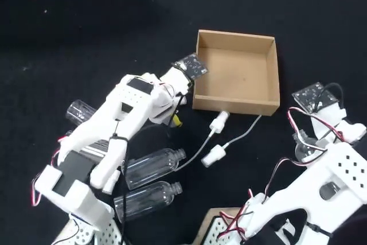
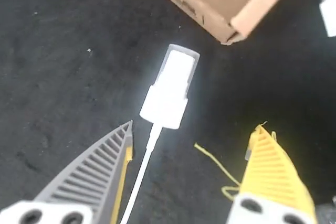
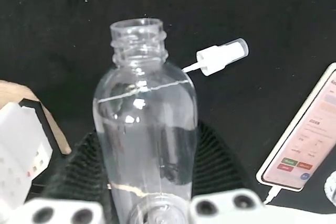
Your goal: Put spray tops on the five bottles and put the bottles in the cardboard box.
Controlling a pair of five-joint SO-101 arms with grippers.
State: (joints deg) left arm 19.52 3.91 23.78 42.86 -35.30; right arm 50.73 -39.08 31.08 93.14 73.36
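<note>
Left claw [image 2: 194,127] wide over spray top [image 2: 167,95]; right claw [image 3: 148,148] tight on open-necked bottle [image 3: 142,93]

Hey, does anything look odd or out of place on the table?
A phone with a lit screen lies on the cloth near the bottle in the right gripper; it's no part of the job. A loose yellow thread trails from the left gripper's yellow finger, looking frayed.
</note>
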